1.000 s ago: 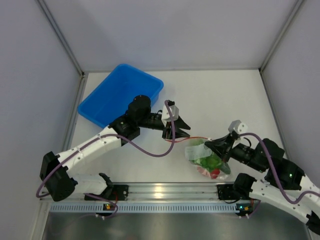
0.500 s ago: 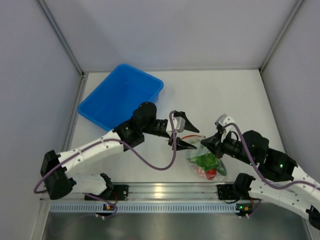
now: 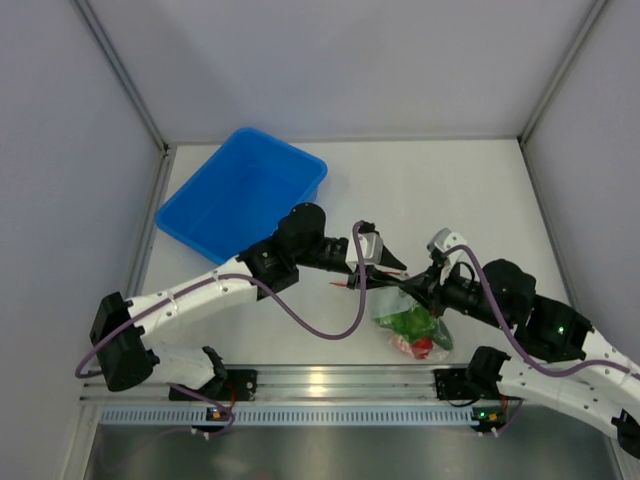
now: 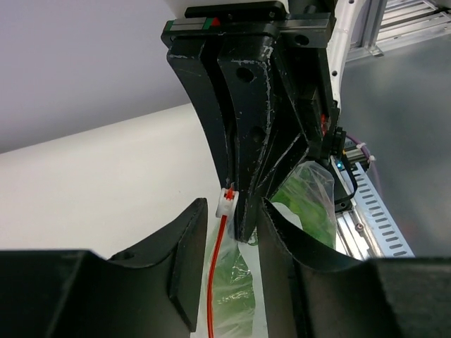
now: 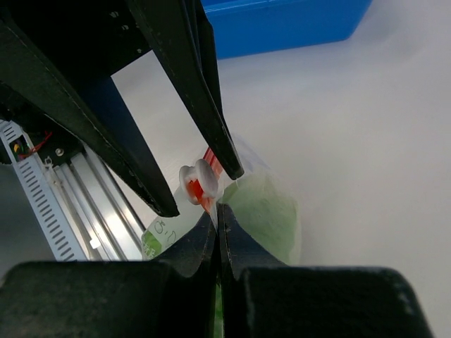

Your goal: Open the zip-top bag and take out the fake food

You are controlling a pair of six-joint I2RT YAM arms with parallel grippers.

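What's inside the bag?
Through the clear bag you can see green food and a red piece. Whatever lies beneath them is hidden.

White table, blue bin lying at its far left corner, clear bag hanging from the right gripper near the front edge, right of centre.

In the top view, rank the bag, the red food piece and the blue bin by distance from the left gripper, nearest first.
1. The bag: mouth between the fingers of the left gripper.
2. The red food piece: at the bag's near end.
3. The blue bin: far off, back-left.
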